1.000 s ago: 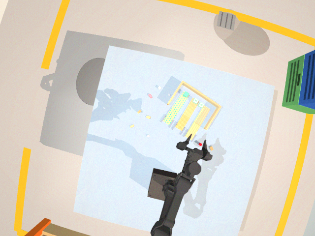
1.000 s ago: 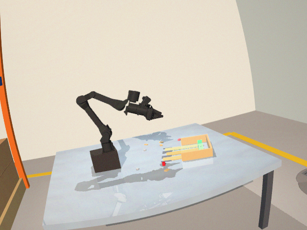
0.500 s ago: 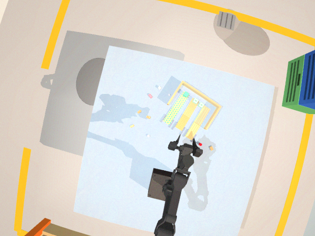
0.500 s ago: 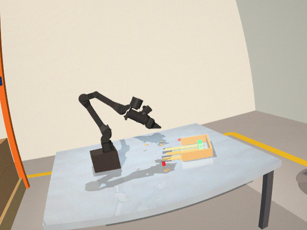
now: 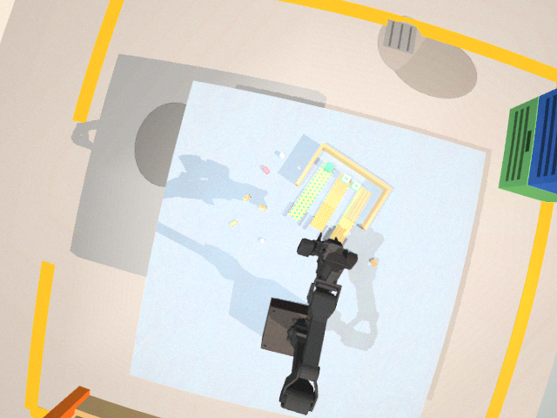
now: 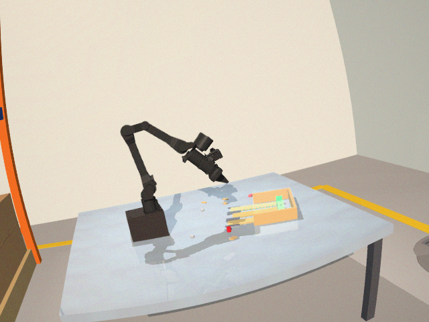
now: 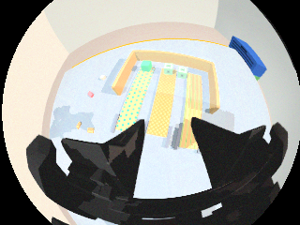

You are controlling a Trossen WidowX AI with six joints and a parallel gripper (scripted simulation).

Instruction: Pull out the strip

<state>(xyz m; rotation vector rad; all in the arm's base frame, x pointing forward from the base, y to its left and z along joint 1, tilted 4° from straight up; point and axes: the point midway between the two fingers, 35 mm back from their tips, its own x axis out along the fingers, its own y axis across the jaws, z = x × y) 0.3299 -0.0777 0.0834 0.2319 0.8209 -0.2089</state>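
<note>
Item: dark fingers (image 5: 336, 243) (image 6: 221, 178), roughly half open, nothing between them, raised above the desk (image 5: 405, 270) (image 6: 208, 277) (image 7: 164, 173) and angled down, apparently to line up with a strip end.

Item: three-sided wooden frame (image 5: 356, 165) (image 6: 275, 216) (image 7: 178, 57), upper centre of the wrist view; its open side leaves the strips room to slide out.

Items: dotted strip (image 5: 310, 191) (image 7: 136, 100), middle strip (image 5: 329, 205) (image 7: 161, 105), striped strip (image 5: 357, 205) (image 7: 191, 108), side by side.

Items: green cube (image 5: 329, 166) (image 7: 146, 66), two pale marked cubes (image 5: 345, 178) (image 7: 168, 68), at the far ends. One pale cube is presumably the labelled target; which, I cannot tell.
</note>
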